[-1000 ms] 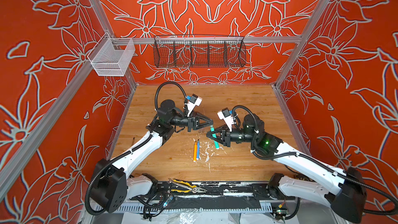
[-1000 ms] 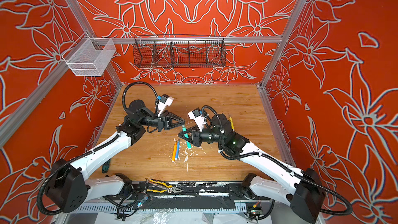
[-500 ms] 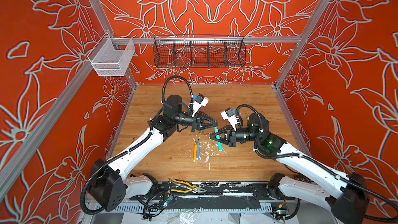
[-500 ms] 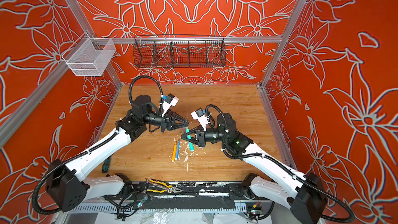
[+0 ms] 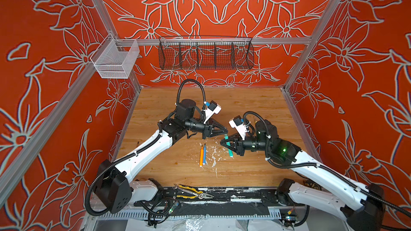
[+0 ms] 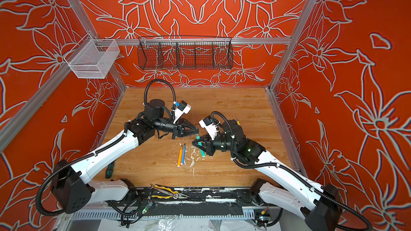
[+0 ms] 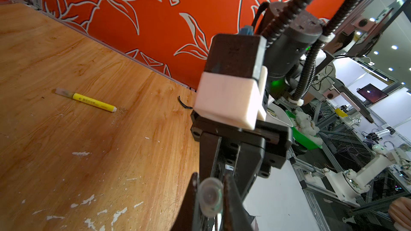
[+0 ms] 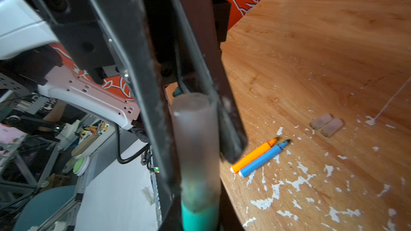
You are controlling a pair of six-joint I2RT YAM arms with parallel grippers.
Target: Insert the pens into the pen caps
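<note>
Just beyond the orange pen [image 5: 201, 156], the left gripper [image 5: 225, 131] was clamped on a clear pen cap [image 7: 210, 196]. The right gripper [image 5: 223, 143] was clamped on the green pen [image 5: 229, 149], whose tip sat inside the cap. Pushing straight along the pen's axis, untilted, should seat it. Far behind the orange pen, the white mesh basket [image 5: 115, 63] and black wire basket [image 5: 205, 55] showed nothing inside.

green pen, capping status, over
Left tool shut on pen cap. Right tool shut on green pen. Cap over pen tip, seating unclear. Nothing in the way.
</note>
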